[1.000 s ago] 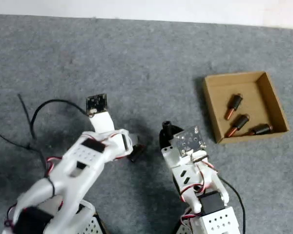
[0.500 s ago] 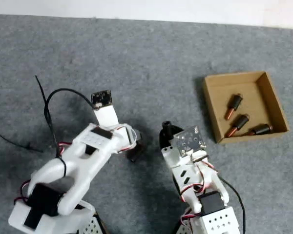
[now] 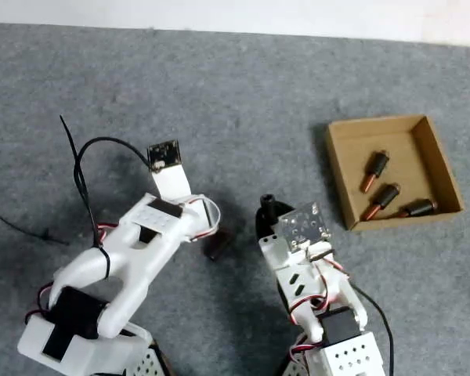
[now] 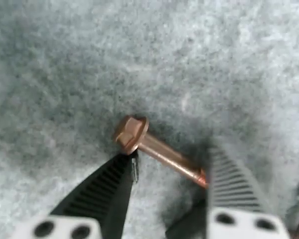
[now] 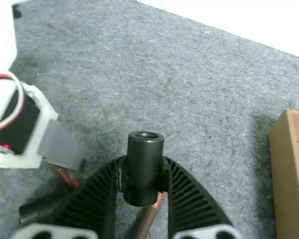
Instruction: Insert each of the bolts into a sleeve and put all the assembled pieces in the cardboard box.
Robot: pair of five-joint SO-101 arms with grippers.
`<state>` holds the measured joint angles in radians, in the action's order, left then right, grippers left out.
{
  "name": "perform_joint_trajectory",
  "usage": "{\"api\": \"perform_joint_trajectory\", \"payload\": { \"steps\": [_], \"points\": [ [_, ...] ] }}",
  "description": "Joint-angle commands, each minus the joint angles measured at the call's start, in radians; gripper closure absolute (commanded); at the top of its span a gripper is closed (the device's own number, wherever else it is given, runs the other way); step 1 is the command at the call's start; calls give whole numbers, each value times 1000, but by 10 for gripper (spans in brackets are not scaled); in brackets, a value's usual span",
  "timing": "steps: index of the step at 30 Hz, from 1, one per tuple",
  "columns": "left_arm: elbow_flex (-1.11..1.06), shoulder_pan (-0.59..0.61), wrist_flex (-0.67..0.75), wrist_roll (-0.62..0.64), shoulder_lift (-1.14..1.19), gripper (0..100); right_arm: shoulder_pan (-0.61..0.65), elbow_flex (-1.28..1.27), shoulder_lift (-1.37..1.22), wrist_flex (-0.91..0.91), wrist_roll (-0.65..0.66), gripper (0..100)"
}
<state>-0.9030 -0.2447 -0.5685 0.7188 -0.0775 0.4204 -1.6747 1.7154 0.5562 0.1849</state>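
The left gripper (image 4: 170,167) is holding its fingers spread on either side of a copper bolt (image 4: 162,152) lying on the grey carpet (image 3: 219,94) near the middle. Just to its right, the right gripper (image 5: 143,168) is pinching a black sleeve (image 5: 145,149) upright. Three assembled pieces (image 3: 374,171) are lying in the cardboard box (image 3: 338,168) at the right.

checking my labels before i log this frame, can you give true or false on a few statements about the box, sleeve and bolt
1. The cardboard box holds three assembled pieces. True.
2. The right gripper is empty. False: it is shut on an upright black sleeve.
3. The copper bolt sits inside that sleeve. False: it is bare, between the fingers of the open left gripper.
4. The box rests on grey carpet. True.
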Motion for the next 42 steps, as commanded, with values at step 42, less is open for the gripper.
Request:
{"api": "perform_joint_trajectory", "payload": {
  "steps": [42],
  "points": [
    [-776,81,110,-3,-1690,995,328,-130,22,-33,173,994]
  ]
}}
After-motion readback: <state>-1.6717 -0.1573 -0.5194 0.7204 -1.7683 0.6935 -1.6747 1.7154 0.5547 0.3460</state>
